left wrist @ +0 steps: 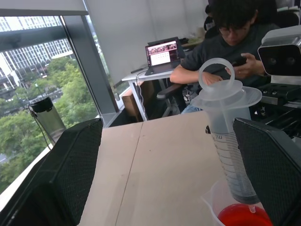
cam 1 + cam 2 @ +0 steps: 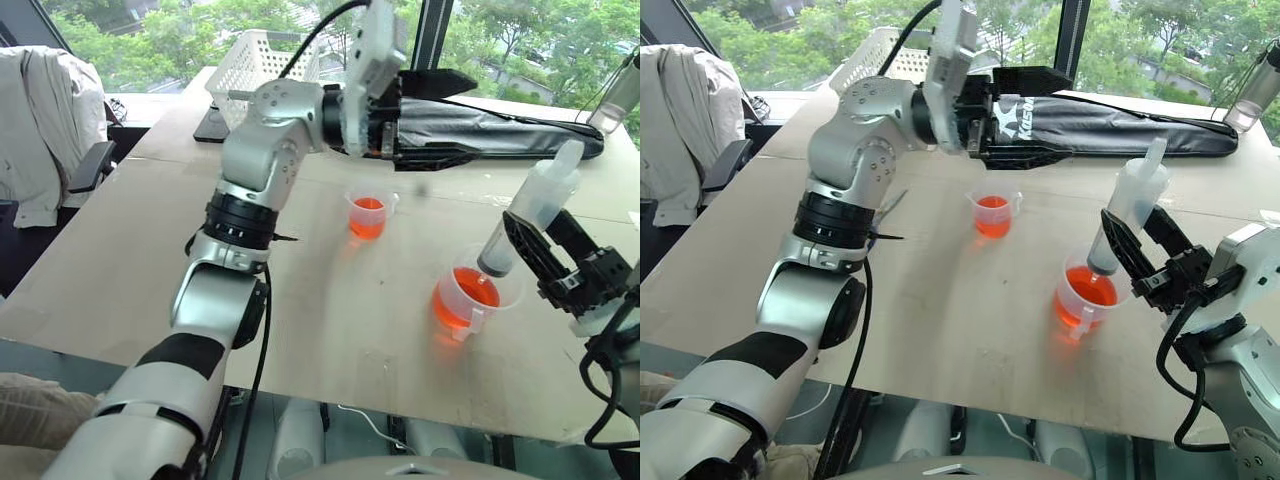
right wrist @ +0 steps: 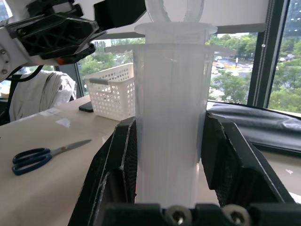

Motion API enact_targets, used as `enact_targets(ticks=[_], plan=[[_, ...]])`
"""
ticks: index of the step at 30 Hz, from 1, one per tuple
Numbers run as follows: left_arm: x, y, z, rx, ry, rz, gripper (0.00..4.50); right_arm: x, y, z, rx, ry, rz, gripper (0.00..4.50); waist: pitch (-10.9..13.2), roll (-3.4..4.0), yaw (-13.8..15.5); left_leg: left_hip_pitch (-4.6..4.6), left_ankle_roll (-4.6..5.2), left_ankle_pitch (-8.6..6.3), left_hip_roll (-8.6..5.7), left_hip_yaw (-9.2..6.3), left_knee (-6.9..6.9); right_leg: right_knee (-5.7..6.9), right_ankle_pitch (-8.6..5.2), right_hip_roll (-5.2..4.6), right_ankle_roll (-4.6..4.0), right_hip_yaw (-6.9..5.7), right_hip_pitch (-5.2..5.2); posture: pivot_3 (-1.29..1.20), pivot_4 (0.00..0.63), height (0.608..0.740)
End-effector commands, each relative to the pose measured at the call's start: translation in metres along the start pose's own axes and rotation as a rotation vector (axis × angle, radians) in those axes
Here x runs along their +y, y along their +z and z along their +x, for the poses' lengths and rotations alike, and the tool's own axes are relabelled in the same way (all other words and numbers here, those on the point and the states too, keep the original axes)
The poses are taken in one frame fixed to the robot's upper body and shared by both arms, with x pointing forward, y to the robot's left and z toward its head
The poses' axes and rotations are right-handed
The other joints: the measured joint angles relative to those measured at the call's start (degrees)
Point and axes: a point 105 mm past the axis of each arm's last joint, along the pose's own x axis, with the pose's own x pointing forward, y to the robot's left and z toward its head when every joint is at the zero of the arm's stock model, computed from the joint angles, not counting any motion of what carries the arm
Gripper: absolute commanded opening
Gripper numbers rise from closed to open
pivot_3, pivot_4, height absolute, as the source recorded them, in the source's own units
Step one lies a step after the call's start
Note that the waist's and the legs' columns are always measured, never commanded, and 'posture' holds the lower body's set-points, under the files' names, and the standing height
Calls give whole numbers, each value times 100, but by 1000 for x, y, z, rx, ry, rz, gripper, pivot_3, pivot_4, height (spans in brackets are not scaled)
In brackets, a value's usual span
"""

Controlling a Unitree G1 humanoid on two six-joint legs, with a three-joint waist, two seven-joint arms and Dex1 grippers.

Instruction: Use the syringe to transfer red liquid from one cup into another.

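Syringe [image 2: 1130, 210] stood tilted in the right gripper [image 2: 1137, 250], jaws clamped on its barrel, tip over the red liquid [image 2: 1088, 288] in the larger handled cup [image 2: 1085, 296] near the table's [image 2: 970, 320] front right edge. Farther in sat the smaller cup [image 2: 993, 213], also holding red. Above it hovered the left gripper [image 2: 1040, 112], jaws wide and empty. The right wrist view showed scissors [image 3: 41, 154] and a white basket [image 3: 112, 94]; the left wrist view showed a seated person [image 1: 221, 42].

A white plastic basket [image 3: 112, 92] sits beside blue-handled scissors [image 3: 42, 154]; a long black bag [image 2: 500, 130] lies along the table's [image 2: 330, 320] far edge.
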Motion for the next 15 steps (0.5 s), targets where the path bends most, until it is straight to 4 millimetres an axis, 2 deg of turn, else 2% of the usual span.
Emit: enact_targets(ticks=[1, 8, 15], plan=[[0, 8, 13, -3, -36, 91, 4500, 5, 1, 0, -18, 32, -38, 1494, 0, 0, 0, -1, 0, 0, 0, 0, 0, 0, 0, 0, 0, 0, 0, 0, 150, 724], [4, 1, 34, 4, -37, 132, 4500, 4, -12, 3, 16, 48, -102, 1494, 1, -1, 10, 0, 0, 0, -2, -2, 1, 0, -12, 0, 19, 0, 0, 0, 150, 724], [0, -7, 46, 24, -60, 164, 4500, 6, -17, 5, 16, 51, -125, 1493, 1, -1, 9, 0, 0, 0, -2, -5, 1, 2, -12, 1, 20, -1, 0, 0, 150, 724]])
